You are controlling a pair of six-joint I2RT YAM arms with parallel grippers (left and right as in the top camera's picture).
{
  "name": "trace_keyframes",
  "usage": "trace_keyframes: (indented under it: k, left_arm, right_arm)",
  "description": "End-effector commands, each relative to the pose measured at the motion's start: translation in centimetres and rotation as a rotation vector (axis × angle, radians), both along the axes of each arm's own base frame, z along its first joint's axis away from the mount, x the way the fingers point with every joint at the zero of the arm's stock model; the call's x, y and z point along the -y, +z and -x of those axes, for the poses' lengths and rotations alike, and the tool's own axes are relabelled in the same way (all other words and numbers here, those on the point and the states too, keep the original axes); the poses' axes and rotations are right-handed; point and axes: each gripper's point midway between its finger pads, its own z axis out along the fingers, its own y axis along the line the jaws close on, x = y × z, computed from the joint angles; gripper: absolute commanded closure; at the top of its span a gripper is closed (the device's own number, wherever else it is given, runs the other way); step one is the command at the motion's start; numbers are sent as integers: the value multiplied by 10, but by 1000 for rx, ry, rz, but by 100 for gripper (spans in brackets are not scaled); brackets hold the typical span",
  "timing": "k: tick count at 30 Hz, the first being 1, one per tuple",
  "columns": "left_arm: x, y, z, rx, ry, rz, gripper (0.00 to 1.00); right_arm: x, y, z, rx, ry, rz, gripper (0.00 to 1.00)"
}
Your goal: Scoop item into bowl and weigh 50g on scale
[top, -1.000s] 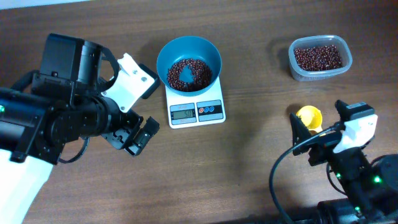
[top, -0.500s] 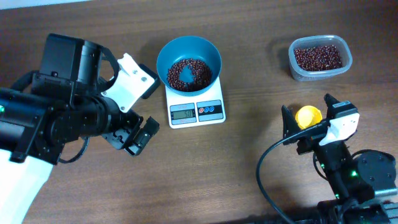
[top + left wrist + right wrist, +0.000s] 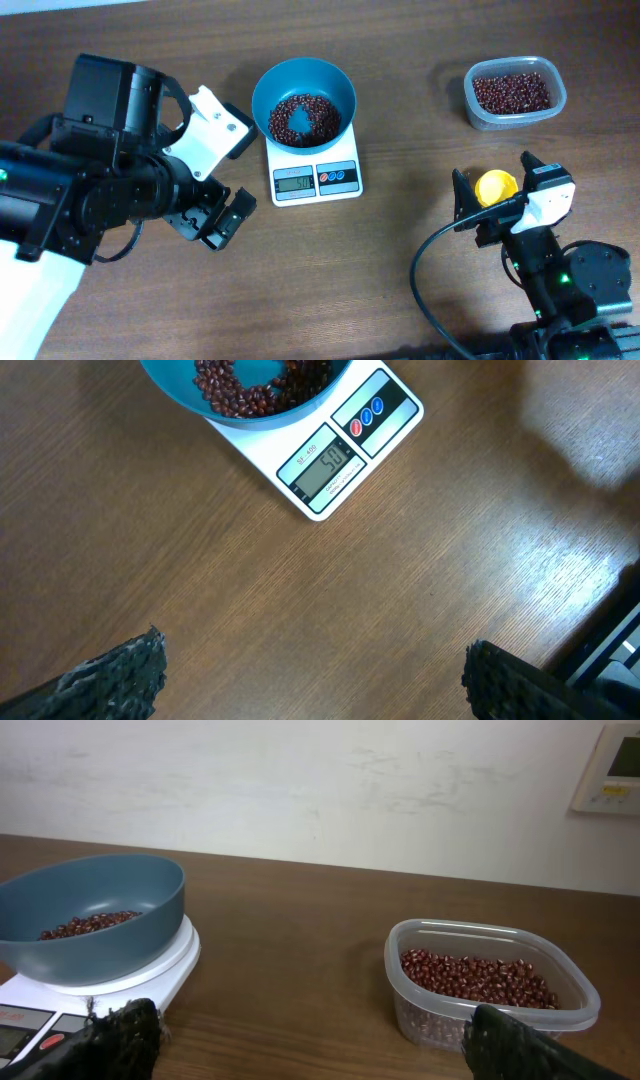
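Note:
The teal-blue bowl (image 3: 262,88) stands on the white scale (image 3: 315,178) and holds dark red-brown beans (image 3: 318,117). In the left wrist view the scale's display (image 3: 327,462) reads 50. My left gripper (image 3: 215,216) is open and empty, high over bare table left of and in front of the scale. My right gripper (image 3: 492,172) is open, its fingers well above the yellow scoop (image 3: 496,187), which lies on the table. The right wrist view shows the bowl (image 3: 90,920), the scale (image 3: 130,975) and open fingers (image 3: 310,1045), but not the scoop.
A clear plastic tub (image 3: 478,112) of more beans (image 3: 512,92) stands at the back right; it also shows in the right wrist view (image 3: 440,1010). The left arm's bulky black body fills the table's left side. A pale wall rises behind the table.
My right gripper has shifted a little left and turned, and its fingers are now high above the yellow scoop. The left arm, bowl and scale have not moved.

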Motion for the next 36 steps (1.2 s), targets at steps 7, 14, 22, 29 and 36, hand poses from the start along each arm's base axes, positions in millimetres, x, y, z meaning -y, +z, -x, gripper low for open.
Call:
trace_keyframes:
  k: [7, 14, 22, 29, 36]
  left_arm:
    - [1, 5, -1, 8, 9, 19, 1]
    - [1, 6, -1, 8, 10, 19, 1]
    - [-2, 1, 7, -28, 10, 6, 1]
    - [-10, -8, 33, -137, 10, -30, 1]
    - [-25, 16, 44, 73, 43, 10, 1]
  right_arm:
    - [0, -3, 0, -2, -2, 3, 1]
    - [0, -3, 0, -2, -2, 3, 1]
    - [0, -3, 0, -2, -2, 3, 1]
    - [0, -3, 0, -2, -2, 3, 1]
    - [0, -3, 0, -2, -2, 3, 1]
